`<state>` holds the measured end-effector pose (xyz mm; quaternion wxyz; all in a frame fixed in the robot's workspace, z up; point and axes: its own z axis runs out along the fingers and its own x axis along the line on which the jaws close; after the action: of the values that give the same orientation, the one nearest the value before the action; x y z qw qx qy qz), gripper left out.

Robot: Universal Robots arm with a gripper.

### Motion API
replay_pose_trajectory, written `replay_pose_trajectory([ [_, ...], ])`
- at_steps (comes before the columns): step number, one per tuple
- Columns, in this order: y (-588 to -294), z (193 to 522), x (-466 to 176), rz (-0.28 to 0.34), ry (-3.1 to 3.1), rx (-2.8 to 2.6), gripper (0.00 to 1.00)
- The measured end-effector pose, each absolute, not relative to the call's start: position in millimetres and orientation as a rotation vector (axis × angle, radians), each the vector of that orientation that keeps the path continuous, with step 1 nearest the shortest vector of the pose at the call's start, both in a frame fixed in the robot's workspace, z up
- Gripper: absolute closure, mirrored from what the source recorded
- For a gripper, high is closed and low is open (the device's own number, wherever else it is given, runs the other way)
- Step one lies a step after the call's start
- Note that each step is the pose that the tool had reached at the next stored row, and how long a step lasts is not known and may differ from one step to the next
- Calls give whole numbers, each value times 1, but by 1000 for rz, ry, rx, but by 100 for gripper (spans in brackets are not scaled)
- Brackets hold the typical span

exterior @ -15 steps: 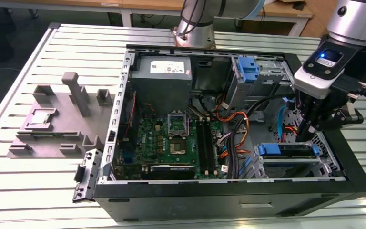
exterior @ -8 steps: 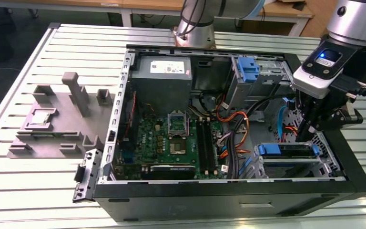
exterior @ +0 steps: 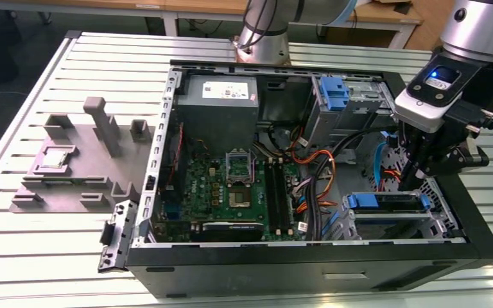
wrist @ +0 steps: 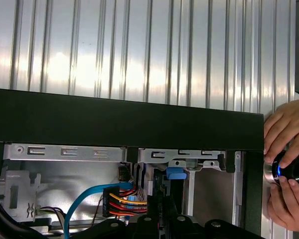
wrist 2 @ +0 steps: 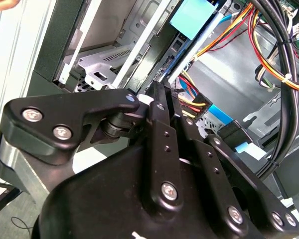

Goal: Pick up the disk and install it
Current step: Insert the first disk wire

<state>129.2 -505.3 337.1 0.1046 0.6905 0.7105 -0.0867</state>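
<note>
Exterior view: we see the disk (exterior: 385,203) lying in a drive bay of the case (exterior: 315,263), the gripper (exterior: 411,185) just above it (its claw's state we cannot tell); a crooked descent could snag the nearby cables (exterior: 315,186).

Slatted metal table (exterior: 41,256): open computer case (exterior: 315,269), grey fixture (exterior: 84,167).

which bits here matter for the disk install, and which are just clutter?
Job:
- disk, low in the case, beneath the claw

Clutter:
- power supply
- bare blue bracket
- motherboard
- grey fixture on the table
- hand on a lit button
</note>
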Motion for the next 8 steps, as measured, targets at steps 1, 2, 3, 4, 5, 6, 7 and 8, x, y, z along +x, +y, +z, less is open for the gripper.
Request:
replay_pose_trajectory([
  [1,-505,337,129,-256,2095,2036,84],
  [2,-505,337,129,-256,2094,2036,84],
  [3,-505,337,129,-256,2093,2037,84],
  [4,-505,337,129,-256,2090,2041,84],
  [5,-505,337,129,-257,2085,2047,84],
  [6,-505,337,129,-258,2080,2052,84],
  [7,-505,337,129,-258,2077,2056,84],
  [8,-505,337,129,-258,2074,2059,84],
])
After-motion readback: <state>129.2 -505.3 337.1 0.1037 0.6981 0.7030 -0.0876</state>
